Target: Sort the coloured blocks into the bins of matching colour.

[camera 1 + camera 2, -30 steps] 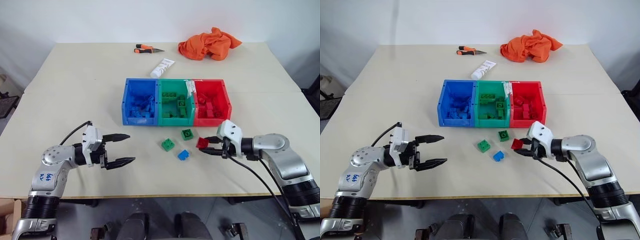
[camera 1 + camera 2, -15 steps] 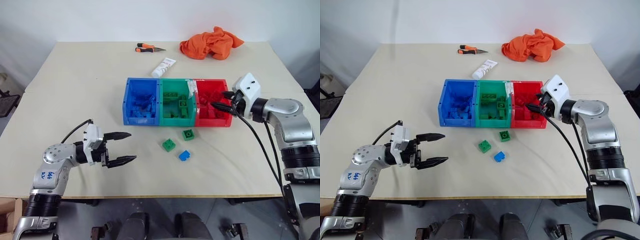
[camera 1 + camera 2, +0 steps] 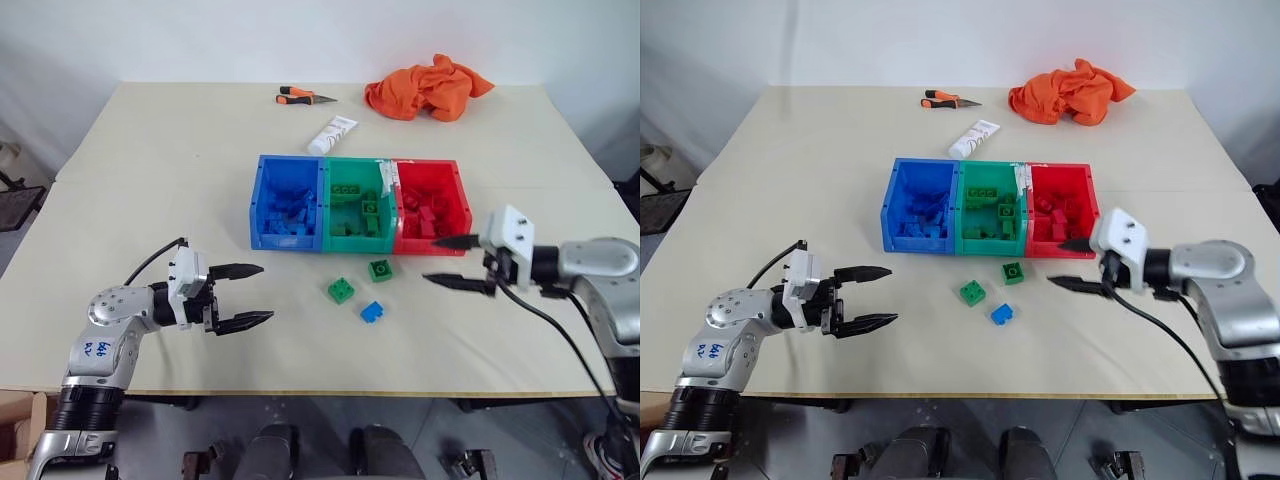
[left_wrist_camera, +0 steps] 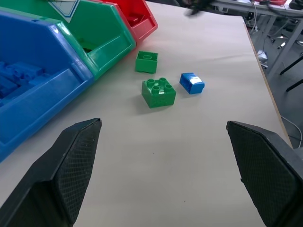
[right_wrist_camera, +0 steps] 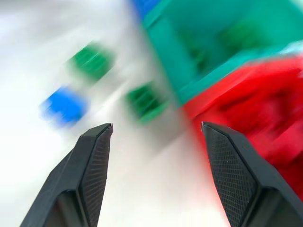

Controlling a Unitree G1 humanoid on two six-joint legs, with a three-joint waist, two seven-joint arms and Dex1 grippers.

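Over table, both grippers (left, right) agape, empty.

A beige table carries everything; three joined bins lie on it, the blue bin, green bin and red bin in a row, the red one just beyond the right gripper, the blue one beyond and to the right of the left gripper; between the two grippers lie two green blocks and a blue block; far beyond both grippers lie a white tube, an orange-handled tool and a crumpled orange cloth.
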